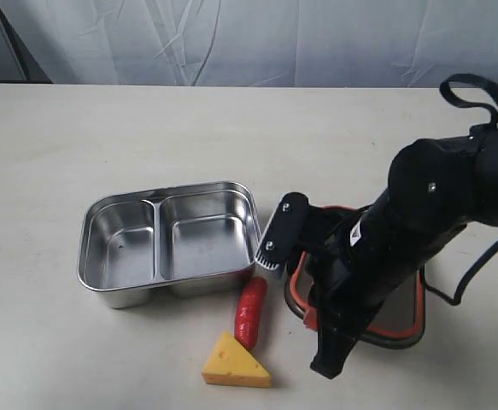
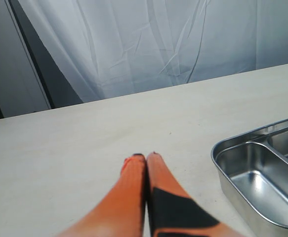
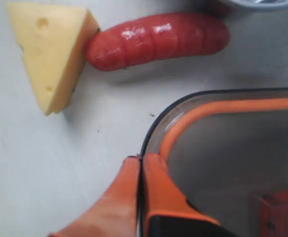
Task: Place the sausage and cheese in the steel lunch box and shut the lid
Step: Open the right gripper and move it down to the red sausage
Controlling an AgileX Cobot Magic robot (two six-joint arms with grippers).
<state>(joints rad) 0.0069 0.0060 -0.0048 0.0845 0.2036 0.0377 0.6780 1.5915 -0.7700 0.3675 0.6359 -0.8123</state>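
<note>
The red sausage point(image 1: 250, 311) lies on the table just in front of the steel lunch box point(image 1: 137, 295), and the yellow cheese point(image 1: 234, 363) touches its near end. Both compartments of the box hold nothing. To the right, the dark lid point(image 1: 402, 318) lies with its orange seal facing up. In the right wrist view my right gripper point(image 3: 141, 157) is shut on the lid point(image 3: 232, 148), pinching its rim at a corner; the sausage point(image 3: 158, 40) and cheese point(image 3: 50, 49) lie just beyond. My left gripper point(image 2: 146, 156) is shut on nothing, over bare table beside the box point(image 2: 218, 148).
My right arm point(image 1: 402, 231) reaches in from the right and covers much of the lid but not its own fingertips in the exterior view. A white curtain point(image 1: 249, 38) hangs behind the table's far edge. The left arm does not show in the exterior view.
</note>
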